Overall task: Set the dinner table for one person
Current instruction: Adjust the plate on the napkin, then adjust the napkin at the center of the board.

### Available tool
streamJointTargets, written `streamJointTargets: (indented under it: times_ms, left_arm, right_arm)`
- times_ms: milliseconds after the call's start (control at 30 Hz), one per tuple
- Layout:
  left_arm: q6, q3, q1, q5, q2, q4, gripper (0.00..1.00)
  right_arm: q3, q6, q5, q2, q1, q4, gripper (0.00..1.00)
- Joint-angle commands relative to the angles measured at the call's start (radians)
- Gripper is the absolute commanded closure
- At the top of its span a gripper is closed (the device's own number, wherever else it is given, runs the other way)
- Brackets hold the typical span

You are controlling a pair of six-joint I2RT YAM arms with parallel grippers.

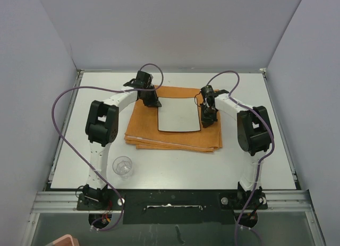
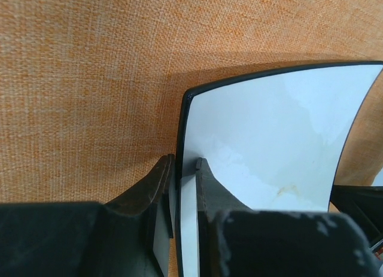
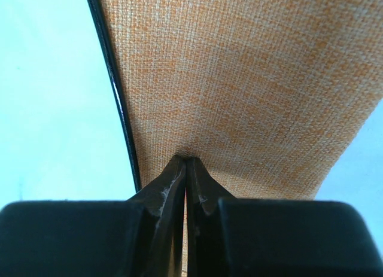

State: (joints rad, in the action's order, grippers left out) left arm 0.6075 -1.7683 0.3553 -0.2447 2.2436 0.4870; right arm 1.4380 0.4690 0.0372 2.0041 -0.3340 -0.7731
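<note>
The dinner table (image 1: pixel 265 155) spreads beneath both arms, an orange mat (image 1: pixel 175 140) folded at its middle and a white plate (image 1: pixel 179 116) lying on the mat. The left gripper (image 1: pixel 153 101) sits at the plate's far left corner, jaws nearly closed, opening around the plate's dark rim. The right gripper (image 1: pixel 207 117) is just beside the plate's right edge, clenched tight with its tips pressed onto the mat. A glass (image 1: pixel 122 166) stands near the left arm's base
</note>
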Motion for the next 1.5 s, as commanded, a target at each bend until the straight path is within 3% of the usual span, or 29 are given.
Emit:
streamJointTargets:
  times_ms: [0,67,167,267,633,933,1000,1067,1100,1233,1467]
  left_arm:
    - [-0.033,-0.047,0.035,0.001,0.067,0.024,0.93]
    - [-0.04,-0.055,0.038,-0.009,0.074,0.028,0.86]
    - [-0.06,-0.073,0.046,-0.016,0.08,0.035,0.65]
    - [-0.104,-0.091,0.051,-0.024,0.063,0.042,0.58]
    - [-0.282,-0.085,0.052,-0.002,-0.175,0.03,0.52]
    - [-0.407,0.012,0.051,0.172,-0.38,0.011,0.51]
    - [-0.418,0.063,0.039,0.251,-0.403,0.02,0.56]
    - [-0.388,0.129,0.007,0.287,-0.421,0.027,0.89]
    - [-0.353,0.164,-0.011,0.307,-0.428,0.035,1.0]
    - [-0.238,0.247,-0.05,0.281,-0.397,0.096,1.0]
    - [-0.149,0.229,-0.01,0.201,-0.23,0.184,1.0]
  right_arm:
    - [-0.023,0.018,0.023,0.012,0.004,-0.029,1.0]
    - [-0.028,0.022,0.021,0.01,0.004,-0.026,1.0]
    - [-0.03,0.027,0.021,0.004,0.004,-0.028,1.0]
    - [-0.029,0.028,0.026,-0.004,0.004,-0.029,1.0]
    - [0.025,0.042,0.05,-0.035,0.004,-0.061,1.0]
    - [0.058,0.038,0.067,-0.043,0.007,-0.079,1.0]
    - [0.063,0.032,0.073,-0.057,0.013,-0.072,1.0]
    - [0.067,0.02,0.08,-0.083,0.018,-0.05,1.0]
    - [0.069,0.014,0.088,-0.099,0.021,-0.036,1.0]
    - [0.079,0.004,0.105,-0.147,0.037,0.009,1.0]
    - [0.086,-0.014,0.085,-0.174,0.045,0.063,1.0]
